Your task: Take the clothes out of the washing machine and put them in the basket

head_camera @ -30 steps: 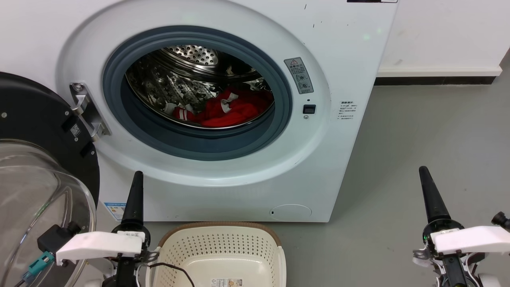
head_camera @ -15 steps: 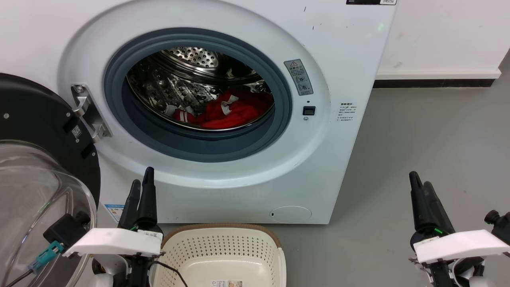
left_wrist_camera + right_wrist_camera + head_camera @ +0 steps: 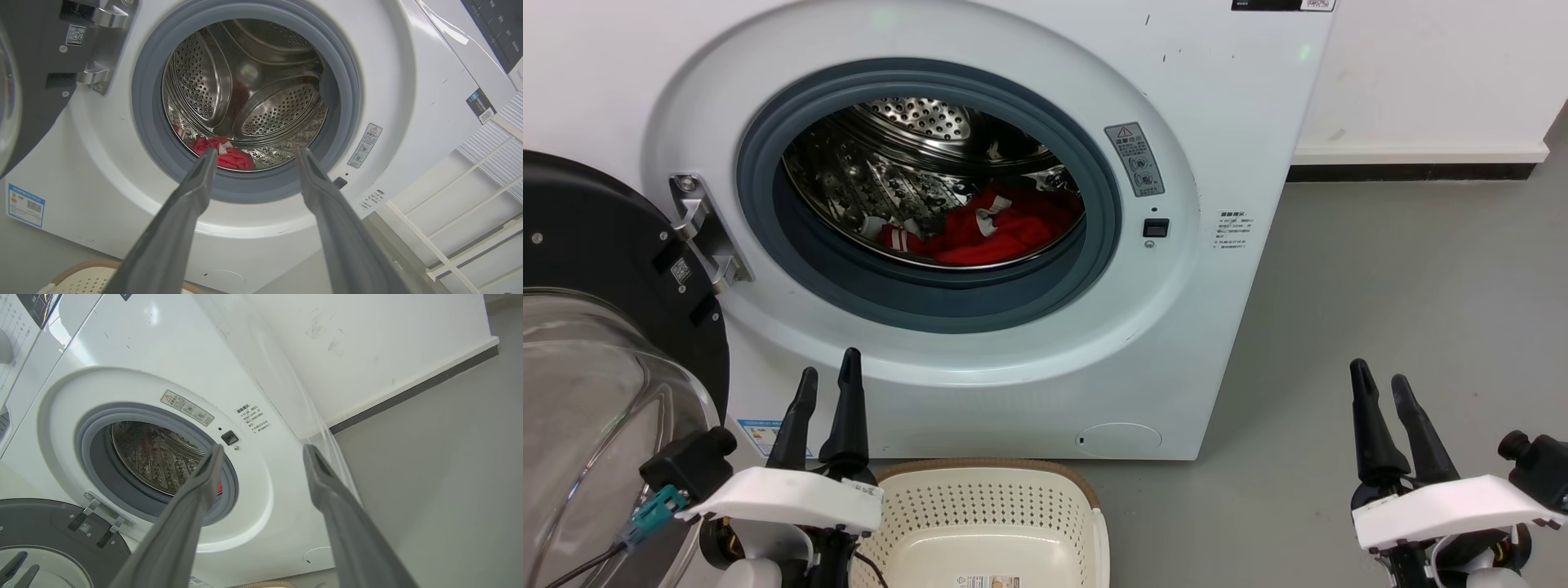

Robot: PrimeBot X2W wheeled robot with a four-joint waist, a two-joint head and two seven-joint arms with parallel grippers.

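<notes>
The white washing machine (image 3: pixel 1241 122) stands with its black-rimmed glass door (image 3: pixel 596 269) swung wide to the left. Red clothes (image 3: pixel 992 229) with white striped trim lie low in the steel drum (image 3: pixel 890 163), also seen as clothes (image 3: pixel 222 151) in the left wrist view. The cream basket (image 3: pixel 980 523) sits on the floor just below the machine. My left gripper (image 3: pixel 829 377) is open, low beside the basket's left rim. My right gripper (image 3: pixel 1380 380) is open over the floor at the lower right. Both are empty and well short of the drum.
Grey floor (image 3: pixel 1405 286) stretches to the right of the machine, ending at a white wall with a dark skirting (image 3: pixel 1413 169). The open door (image 3: pixel 24 81) juts out close to my left arm. A white slatted rack (image 3: pixel 482 179) appears in the left wrist view.
Both grippers have turned, staying open. The left gripper has shifted slightly right toward the basket and the right one slightly left.
</notes>
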